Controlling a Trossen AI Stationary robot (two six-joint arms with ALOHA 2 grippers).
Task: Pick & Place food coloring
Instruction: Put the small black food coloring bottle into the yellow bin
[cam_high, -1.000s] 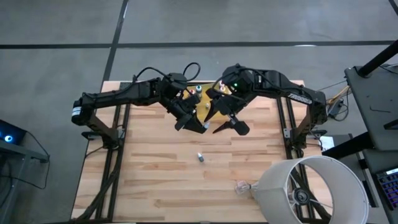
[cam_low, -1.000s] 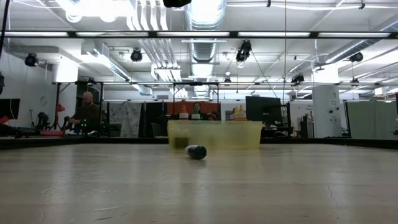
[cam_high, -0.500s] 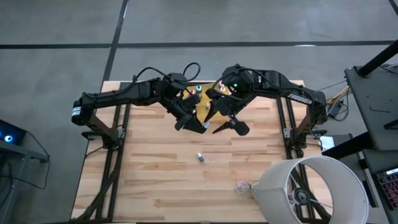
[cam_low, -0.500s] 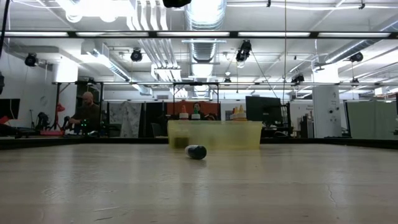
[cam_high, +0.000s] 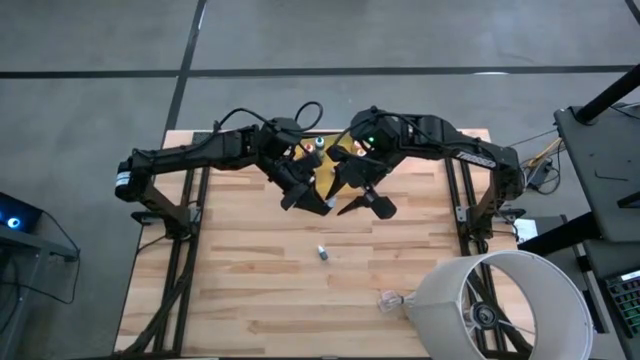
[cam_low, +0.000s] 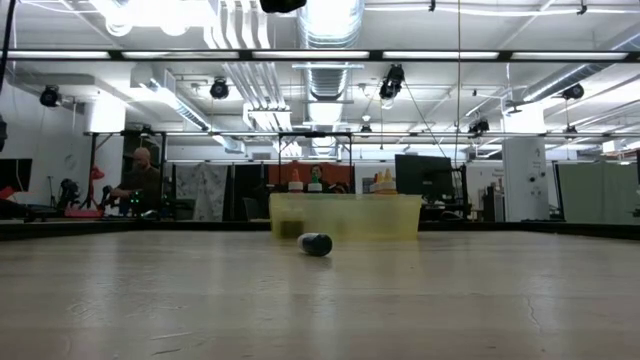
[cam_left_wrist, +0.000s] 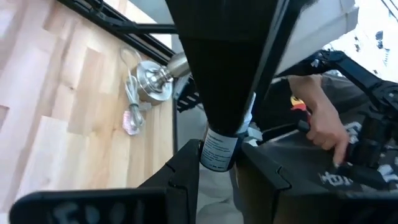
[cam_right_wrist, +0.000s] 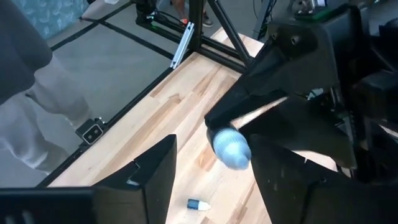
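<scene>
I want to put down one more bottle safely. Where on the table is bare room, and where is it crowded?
Bare wood lies along the left side and front-left of the table, beside the lone bottle. The back middle is crowded: the yellow tray, the left hand and right hand. The lamp shade and metal lamp part with its cord fill the front-right corner.

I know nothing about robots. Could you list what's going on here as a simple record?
Left end effector: shut on the held bottle, raised above the table
Right end effector: open, one finger on either side of the held bottle
Loose bottle: lying on its side, mid-table
Yellow tray: near the table's far edge, under the arms
</scene>
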